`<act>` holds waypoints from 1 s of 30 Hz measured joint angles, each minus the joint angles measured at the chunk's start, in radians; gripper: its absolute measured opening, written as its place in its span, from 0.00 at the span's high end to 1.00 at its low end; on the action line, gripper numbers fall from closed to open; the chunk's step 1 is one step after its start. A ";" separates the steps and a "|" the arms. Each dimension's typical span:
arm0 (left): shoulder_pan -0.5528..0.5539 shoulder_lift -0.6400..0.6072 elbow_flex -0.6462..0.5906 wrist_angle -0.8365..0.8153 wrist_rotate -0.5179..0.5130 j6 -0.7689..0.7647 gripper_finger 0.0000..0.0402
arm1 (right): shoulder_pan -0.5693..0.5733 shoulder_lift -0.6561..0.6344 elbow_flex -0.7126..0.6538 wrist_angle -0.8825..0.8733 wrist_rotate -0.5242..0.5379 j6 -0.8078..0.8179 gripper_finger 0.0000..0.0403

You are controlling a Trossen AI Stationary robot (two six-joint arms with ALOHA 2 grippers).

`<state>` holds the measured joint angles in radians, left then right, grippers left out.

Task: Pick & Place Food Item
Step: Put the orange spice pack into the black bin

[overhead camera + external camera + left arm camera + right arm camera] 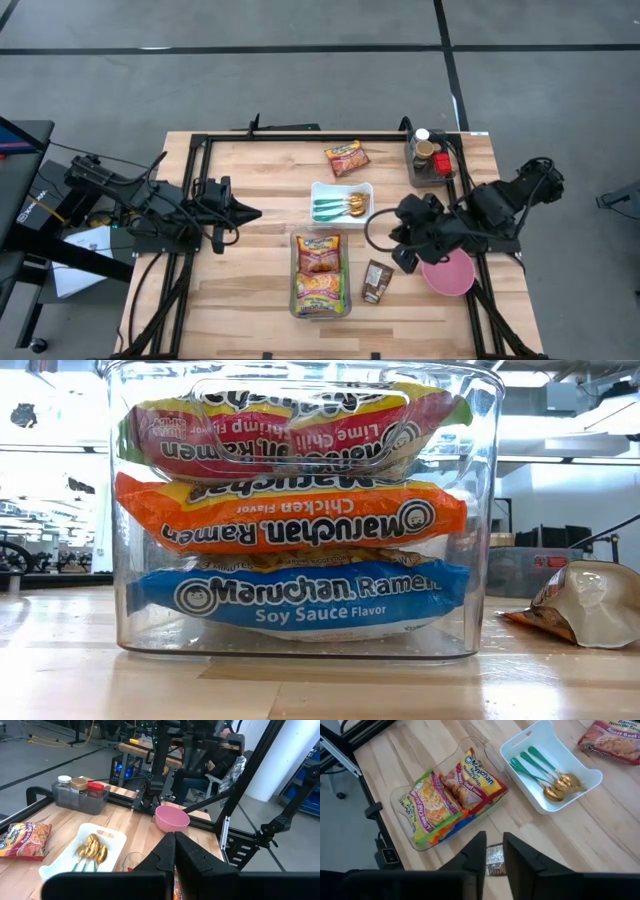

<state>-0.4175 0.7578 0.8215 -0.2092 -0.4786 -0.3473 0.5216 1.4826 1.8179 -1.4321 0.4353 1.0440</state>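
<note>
Clear bin point(321, 275) of ramen, spoon tray point(341, 203) beside, pink bowl point(448, 274) perhaps under right hand point(403, 258)

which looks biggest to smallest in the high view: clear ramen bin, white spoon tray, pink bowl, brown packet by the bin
1. clear ramen bin
2. white spoon tray and pink bowl: look alike, not ranked; the bowl is partly hidden
3. brown packet

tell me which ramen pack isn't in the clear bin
The roast beef ramen pack, lying alone on the table beyond the white spoon tray; the others are stacked in the bin.
</note>
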 joint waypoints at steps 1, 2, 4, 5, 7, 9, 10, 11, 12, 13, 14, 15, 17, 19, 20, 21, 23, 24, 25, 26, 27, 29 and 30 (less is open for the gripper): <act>0.000 0.000 0.000 0.000 0.000 0.000 1.00 | -0.005 0.000 0.000 0.000 -0.003 -0.009 0.83; 0.000 0.000 0.000 0.000 0.000 0.000 1.00 | -0.009 0.000 0.000 0.000 -0.006 -0.023 0.81; 0.000 0.000 0.000 0.000 0.000 0.001 1.00 | -0.015 0.000 0.000 0.000 -0.009 -0.046 0.78; 0.000 0.000 0.000 0.000 0.000 0.002 1.00 | -0.017 0.000 0.000 0.000 -0.008 -0.048 0.77; 0.000 0.000 0.000 0.000 0.000 0.002 1.00 | -0.030 0.000 0.000 0.000 -0.008 -0.044 0.74; 0.000 0.000 0.000 0.000 0.000 0.003 1.00 | -0.042 0.000 0.000 -0.008 -0.008 -0.007 0.73; 0.000 0.000 0.000 0.000 0.000 0.003 1.00 | -0.049 0.000 0.000 -0.016 -0.008 0.020 0.72; 0.000 0.000 0.000 0.000 0.000 0.003 1.00 | -0.056 0.000 0.000 -0.024 -0.008 0.052 0.72; 0.000 0.000 0.000 0.000 -0.006 0.003 1.00 | -0.061 0.000 0.000 -0.036 -0.005 0.090 0.71; 0.000 0.000 0.000 0.000 -0.016 0.003 1.00 | -0.064 0.000 0.000 -0.047 -0.001 0.129 0.70; 0.000 0.000 0.000 0.000 -0.026 0.004 1.00 | -0.068 0.002 0.000 -0.053 0.001 0.167 0.69; 0.000 0.000 0.000 0.000 -0.031 0.003 1.00 | -0.068 0.004 0.000 -0.057 0.002 0.202 0.68; 0.000 0.000 0.000 0.000 -0.038 0.003 1.00 | -0.063 0.007 0.000 -0.063 0.002 0.274 0.65; 0.000 0.000 0.000 0.001 -0.052 0.003 1.00 | -0.053 0.012 0.000 -0.060 0.002 0.345 0.62; 0.000 0.000 0.000 0.001 -0.061 0.003 1.00 | -0.046 0.017 0.000 -0.057 0.002 0.387 0.61; 0.000 0.000 0.000 0.000 -0.072 0.003 1.00 | -0.040 0.023 -0.003 -0.050 0.001 0.436 0.59; 0.000 0.000 0.000 0.001 -0.098 0.003 1.00 | -0.026 0.044 -0.011 -0.050 -0.013 0.526 0.56; 0.000 0.000 0.000 0.001 -0.102 0.004 1.00 | -0.018 0.059 -0.011 -0.045 -0.023 0.548 0.55; 0.000 0.000 0.000 0.001 -0.103 0.011 1.00 | -0.009 0.077 -0.011 -0.033 -0.037 0.549 0.54; 0.000 0.000 0.000 0.001 -0.106 0.024 1.00 | -0.001 0.097 -0.011 -0.022 -0.061 0.549 0.53; 0.000 0.000 0.000 0.001 -0.107 0.034 1.00 | 0.008 0.119 -0.011 -0.015 -0.089 0.550 0.52; 0.000 0.000 0.000 0.002 -0.107 0.059 1.00 | 0.022 0.164 -0.011 0.020 -0.147 0.520 0.51; 0.000 0.000 0.000 0.002 -0.110 0.073 1.00 | 0.029 0.186 -0.011 0.040 -0.176 0.486 0.50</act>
<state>-0.4172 0.7581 0.8215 -0.2077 -0.5882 -0.2745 0.5511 1.6690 1.8069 -1.3922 0.2592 1.5295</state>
